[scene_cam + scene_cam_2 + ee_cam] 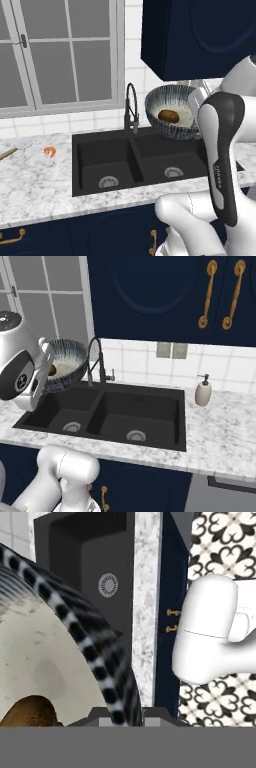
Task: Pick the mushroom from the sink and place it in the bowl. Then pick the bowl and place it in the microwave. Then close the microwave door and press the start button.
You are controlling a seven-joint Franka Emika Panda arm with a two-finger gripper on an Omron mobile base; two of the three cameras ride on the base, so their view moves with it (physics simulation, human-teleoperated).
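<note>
Gripping bowl (172,111) rim tight with gripper (120,716), high above sink (135,162); tilting too much risks rolling mushroom (168,116) out, back into sink.

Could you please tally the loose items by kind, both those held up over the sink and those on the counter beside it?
Bowl: 1
Mushroom: 1, lying in the bowl
Soap dispenser: 1
Orange item on the counter: 1
Wooden-handled utensil: 1
Total: 5
</note>
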